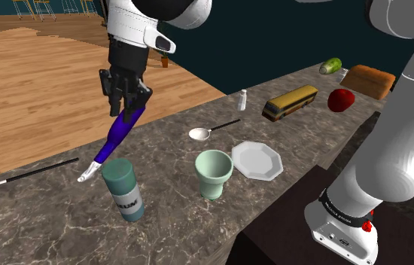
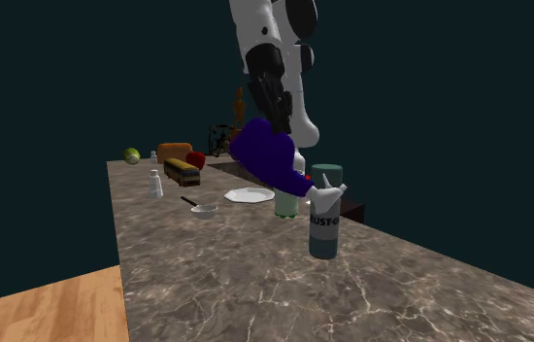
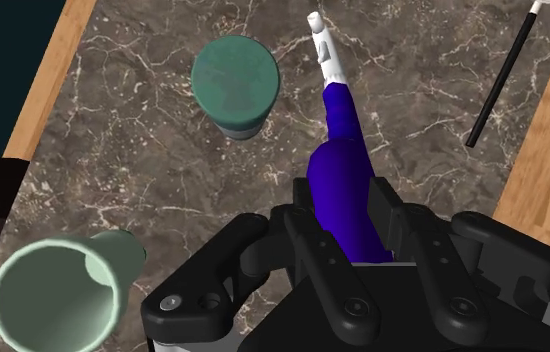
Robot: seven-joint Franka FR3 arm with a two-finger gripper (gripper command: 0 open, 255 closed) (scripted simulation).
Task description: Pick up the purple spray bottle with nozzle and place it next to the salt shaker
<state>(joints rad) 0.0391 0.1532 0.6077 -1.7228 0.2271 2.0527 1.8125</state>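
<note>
Your gripper [image 1: 128, 105] clasps the purple spray bottle [image 1: 117, 139], nozzle hanging down
The salt shaker [image 1: 243, 99] stands well apart, toward the shoulder view's right

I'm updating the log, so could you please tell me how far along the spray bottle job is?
Done: the gripper is shut on the purple spray bottle, which is off the counter, nozzle down. In hand: the carry, near the teal can. Left: reach the salt shaker farther along the counter and set it down there.
</note>
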